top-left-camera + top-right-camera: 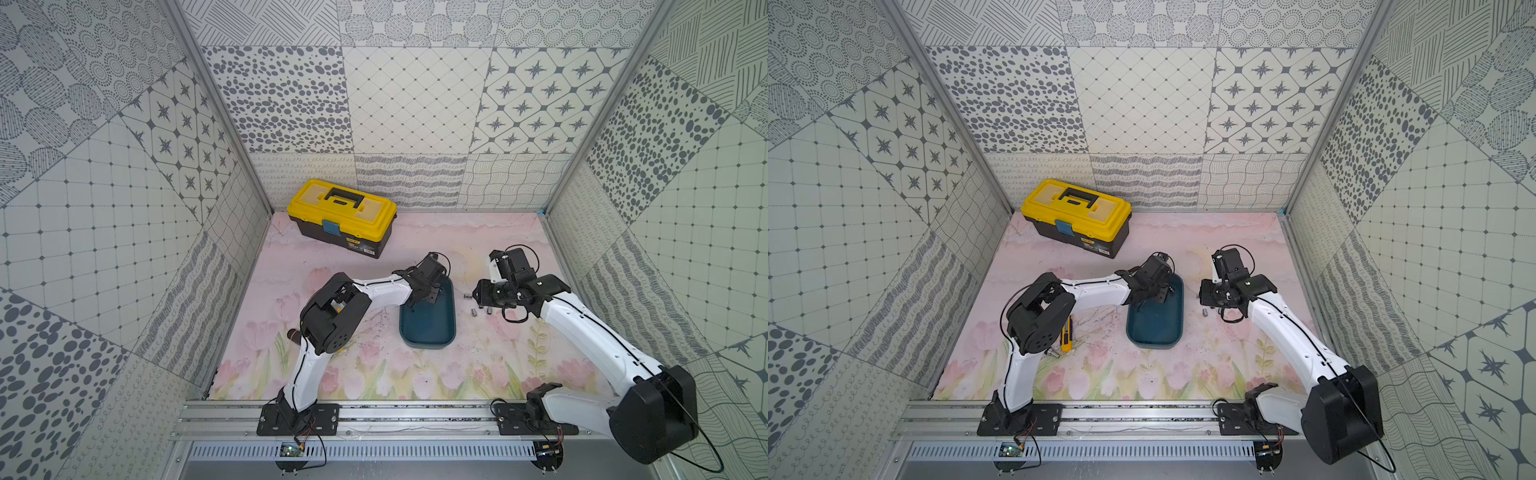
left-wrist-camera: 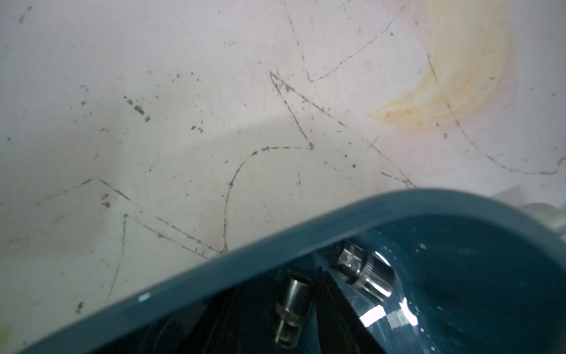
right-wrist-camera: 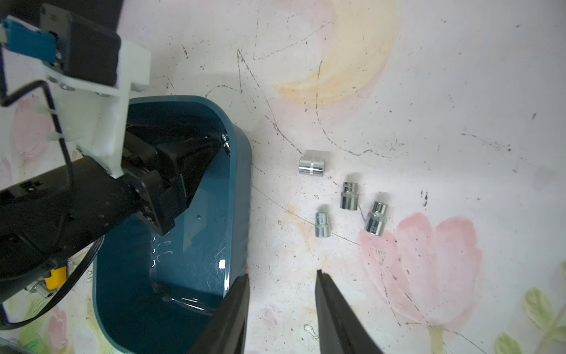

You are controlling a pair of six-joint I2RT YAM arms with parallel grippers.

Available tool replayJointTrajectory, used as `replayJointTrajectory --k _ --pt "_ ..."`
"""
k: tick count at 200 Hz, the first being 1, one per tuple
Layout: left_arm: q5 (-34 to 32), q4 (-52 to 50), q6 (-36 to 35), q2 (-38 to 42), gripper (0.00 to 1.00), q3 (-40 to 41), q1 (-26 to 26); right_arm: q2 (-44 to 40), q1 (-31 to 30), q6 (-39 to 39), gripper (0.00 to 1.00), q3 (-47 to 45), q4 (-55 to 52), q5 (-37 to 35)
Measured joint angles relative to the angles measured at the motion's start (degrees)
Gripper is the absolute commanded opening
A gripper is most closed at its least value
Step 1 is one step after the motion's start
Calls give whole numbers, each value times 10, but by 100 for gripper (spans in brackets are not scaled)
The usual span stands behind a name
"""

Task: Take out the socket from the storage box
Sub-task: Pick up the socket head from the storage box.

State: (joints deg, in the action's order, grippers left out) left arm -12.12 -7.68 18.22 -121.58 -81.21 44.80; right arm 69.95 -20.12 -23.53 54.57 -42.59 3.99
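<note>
Four sockets point(image 3: 349, 196) lie on the desk point(image 3: 444, 92), left fingers point(image 2: 337, 325) stand open around a fifth socket point(image 2: 292, 303) in the storage box point(image 2: 245, 266), a sixth socket point(image 2: 363, 272) remains, right fingers point(image 3: 337, 315) released.

Left arm point(image 1: 376, 291) stretches forward, left pincer point(image 3: 219, 144) angled downward; right pincer point(image 3: 282, 273) hovers, jaws standing apart.

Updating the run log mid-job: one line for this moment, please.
left gripper: in storage box, astride small socket, not gripping | right gripper: open, empty | four sockets on mat

storage box point(image 2: 275, 249) cropped at edge, utility knife point(image 1: 1066, 332) half hidden under left arm point(image 1: 1034, 316)
</note>
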Motion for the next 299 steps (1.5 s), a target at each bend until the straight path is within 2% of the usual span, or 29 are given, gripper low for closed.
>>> replayJointTrajectory --k 58,104,179,209,228,249,299 --pt "10 11 -18 1 38 5 1 0 5 0 41 -2 0 5" --pt "13 12 -21 -7 30 -6 1 -1 11 0 40 -5 0 7" --pt "19 24 -21 -3 28 5 3 -1 21 0 41 -11 0 14" --pt "21 32 -18 -3 20 8 4 -8 24 1 40 -11 0 16" --pt "25 37 -17 -3 19 10 5 -13 27 2 40 -11 0 19" --pt "27 39 -16 -2 12 12 5 -15 29 2 40 -11 0 20" --pt "41 35 -9 10 10 23 6 -20 35 2 40 -14 0 22"
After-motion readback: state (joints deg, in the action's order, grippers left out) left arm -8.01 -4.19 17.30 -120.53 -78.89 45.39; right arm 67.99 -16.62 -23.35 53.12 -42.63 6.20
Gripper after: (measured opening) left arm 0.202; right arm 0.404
